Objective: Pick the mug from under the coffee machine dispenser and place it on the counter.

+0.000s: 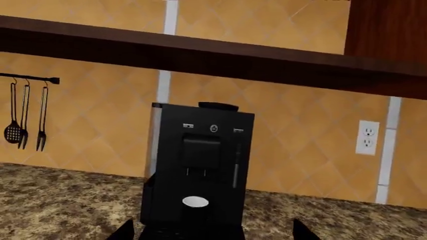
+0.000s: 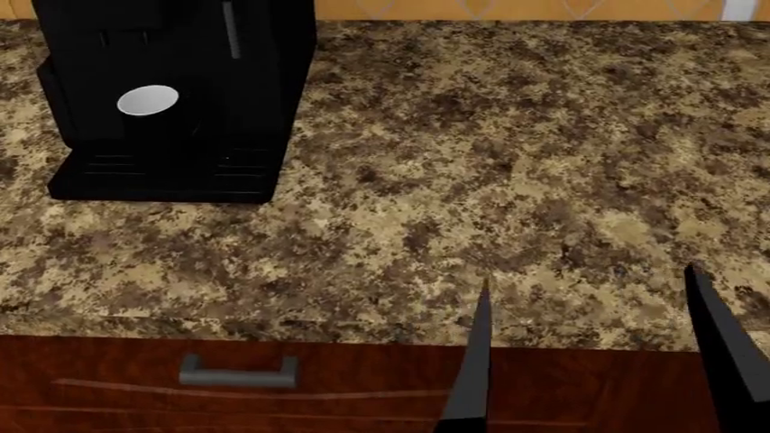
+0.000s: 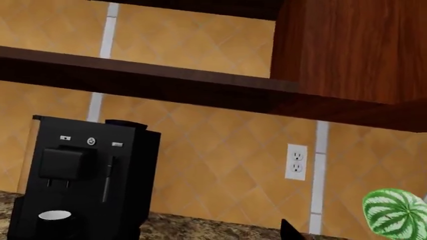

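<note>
None of the task looks done: the mug (image 2: 148,102) sits in the coffee machine dispenser (image 2: 180,54) bay, far left on the bench (image 2: 506,153), while the right gripper (image 2: 596,347) hangs near with jaws spread, and the left jaws' spacing I cannot tell.

Open counter (image 2: 506,162) beside coffee machine dispenser (image 2: 180,99)

Even flat light, sharp renders, faint shadows.
</note>
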`<state>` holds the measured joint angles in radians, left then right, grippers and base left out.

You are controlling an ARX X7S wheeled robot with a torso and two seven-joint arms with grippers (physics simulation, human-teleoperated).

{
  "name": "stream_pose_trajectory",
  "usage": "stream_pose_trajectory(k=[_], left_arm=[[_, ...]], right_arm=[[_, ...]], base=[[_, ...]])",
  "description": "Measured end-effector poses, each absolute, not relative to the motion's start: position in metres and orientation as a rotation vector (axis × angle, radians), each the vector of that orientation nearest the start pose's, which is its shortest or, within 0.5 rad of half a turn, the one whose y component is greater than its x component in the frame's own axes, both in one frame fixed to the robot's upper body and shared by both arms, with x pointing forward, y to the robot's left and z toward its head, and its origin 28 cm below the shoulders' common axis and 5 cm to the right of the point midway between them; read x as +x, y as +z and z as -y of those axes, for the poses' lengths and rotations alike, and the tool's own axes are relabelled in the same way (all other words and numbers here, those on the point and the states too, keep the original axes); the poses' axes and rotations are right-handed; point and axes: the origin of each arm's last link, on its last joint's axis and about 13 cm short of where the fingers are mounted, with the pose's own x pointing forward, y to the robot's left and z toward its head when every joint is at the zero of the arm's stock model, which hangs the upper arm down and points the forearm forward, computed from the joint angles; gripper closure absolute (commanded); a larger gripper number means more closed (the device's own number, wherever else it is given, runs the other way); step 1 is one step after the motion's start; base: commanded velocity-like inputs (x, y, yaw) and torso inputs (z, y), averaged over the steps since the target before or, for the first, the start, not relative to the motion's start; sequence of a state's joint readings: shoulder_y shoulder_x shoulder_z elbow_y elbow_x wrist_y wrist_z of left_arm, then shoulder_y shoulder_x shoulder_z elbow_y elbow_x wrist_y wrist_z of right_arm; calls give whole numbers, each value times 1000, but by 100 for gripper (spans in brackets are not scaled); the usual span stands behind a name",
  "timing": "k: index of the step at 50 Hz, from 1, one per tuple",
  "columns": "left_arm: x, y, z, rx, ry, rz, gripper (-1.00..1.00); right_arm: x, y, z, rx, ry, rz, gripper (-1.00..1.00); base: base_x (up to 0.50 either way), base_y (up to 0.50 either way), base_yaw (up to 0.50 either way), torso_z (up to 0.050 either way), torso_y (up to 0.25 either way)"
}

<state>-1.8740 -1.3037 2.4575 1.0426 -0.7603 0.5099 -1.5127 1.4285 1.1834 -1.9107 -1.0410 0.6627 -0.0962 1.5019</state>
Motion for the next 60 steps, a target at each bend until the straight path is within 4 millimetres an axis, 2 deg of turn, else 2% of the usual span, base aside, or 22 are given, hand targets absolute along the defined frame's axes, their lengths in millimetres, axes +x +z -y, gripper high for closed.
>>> stream_pose_trajectory(k=[14,43,60], left_arm=[[104,231,-237,-134,71,290,-100],[101,230,-239,-145,94,272,-100],[100,229,-239,-143,95,268,-100]], right_arm=[[122,209,111,-116,5,441,-100],[118,205,109,-101,14,427,-100],[117,204,107,-91,34,423,-100]], base=[[234,69,0,0,0],[194,390,0,0,1],[193,249,0,0,0]])
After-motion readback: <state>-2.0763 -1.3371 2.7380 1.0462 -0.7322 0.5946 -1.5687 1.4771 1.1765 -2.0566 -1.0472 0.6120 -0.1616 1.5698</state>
